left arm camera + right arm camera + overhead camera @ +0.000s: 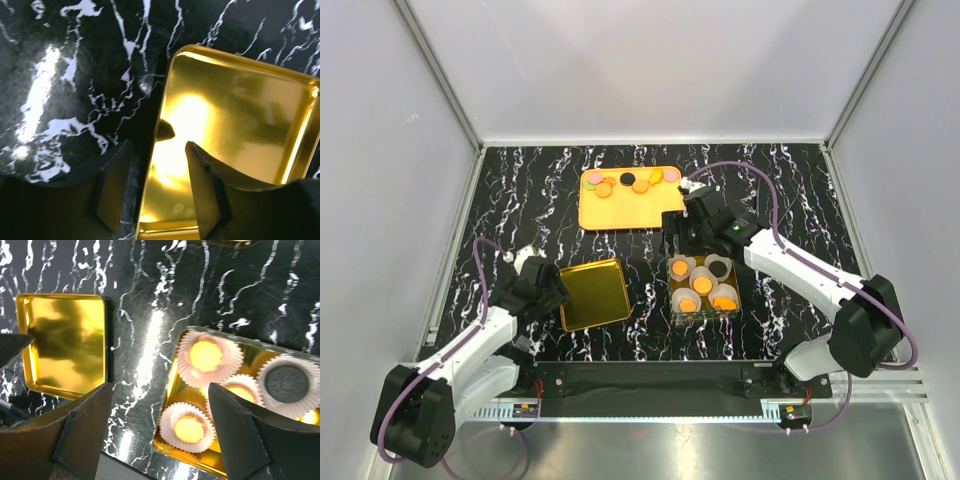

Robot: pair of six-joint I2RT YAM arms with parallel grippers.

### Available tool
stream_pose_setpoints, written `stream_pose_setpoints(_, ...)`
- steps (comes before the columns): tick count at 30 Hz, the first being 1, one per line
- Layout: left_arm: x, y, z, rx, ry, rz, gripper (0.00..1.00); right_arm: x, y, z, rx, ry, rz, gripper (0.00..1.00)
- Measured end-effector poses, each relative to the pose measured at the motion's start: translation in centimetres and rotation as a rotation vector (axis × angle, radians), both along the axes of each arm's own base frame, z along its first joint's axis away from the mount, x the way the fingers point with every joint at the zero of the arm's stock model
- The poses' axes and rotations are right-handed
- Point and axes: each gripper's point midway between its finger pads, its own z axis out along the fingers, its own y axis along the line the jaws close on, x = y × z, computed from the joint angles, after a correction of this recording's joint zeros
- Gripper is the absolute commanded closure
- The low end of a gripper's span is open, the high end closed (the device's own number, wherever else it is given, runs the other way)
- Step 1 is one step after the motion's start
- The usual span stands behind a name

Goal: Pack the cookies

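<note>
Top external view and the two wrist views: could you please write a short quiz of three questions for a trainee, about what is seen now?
1. True or false: the right hand is shut on a cookie.
2. Most of the paper cups in the box hold a cookie of which colour? A orange, B green, C black.
3. Short answer: where do the loose cookies lie?
Key: 1 false, it is open and holds nothing; 2 A; 3 on the large gold tray at the far side.
</note>
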Motion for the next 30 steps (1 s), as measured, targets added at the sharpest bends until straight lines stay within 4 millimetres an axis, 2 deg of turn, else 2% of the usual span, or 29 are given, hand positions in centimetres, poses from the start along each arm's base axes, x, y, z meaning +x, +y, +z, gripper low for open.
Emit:
stream_pose_setpoints(1, 0.2, -0.2, 0.0, -0.009, -0.011, -0.003, 0.55, -0.2, 0.3, 0.0, 0.006, 0.001, 0.009, 0.16)
stream_pose_setpoints(2, 0.4, -0.3, -0.1, -0.016, -0.021, -0.007, 0.65, -0.3, 0.6, 0.0, 0.011, 0.004, 0.017, 0.16)
stream_pose_setpoints(4, 0.6, -0.6, -0.2, -0.028, -0.033, -0.012, 0.73, -0.6, 1.1, -0.1, 0.017, 0.013, 0.037, 0.16)
stream_pose_setpoints(8, 0.8, -1.1, -0.6, -0.046, -0.027, -0.029, 1.00, -0.9, 2.9, -0.6, 0.028, 0.039, 0.083, 0.16)
stream_pose_setpoints(15, 0.9, -1.7, -0.3, -0.047, -0.030, -0.093, 1.00, -0.1, 5.8, -1.6, 0.037, 0.080, 0.145, 0.16)
stream_pose_setpoints(20, 1.6, -2.2, 1.6, -0.048, -0.071, -0.143, 1.00, 0.8, 7.1, -2.5, 0.028, 0.100, 0.167, 0.15)
stream_pose_setpoints(25, 2.3, -2.7, 3.5, -0.072, -0.136, -0.163, 1.00, 1.5, 7.9, -4.1, 0.010, 0.126, 0.182, 0.16)
stream_pose_setpoints(30, 2.2, -2.7, 3.9, -0.087, -0.144, -0.168, 1.00, 1.1, 8.3, -5.5, 0.009, 0.169, 0.202, 0.16)
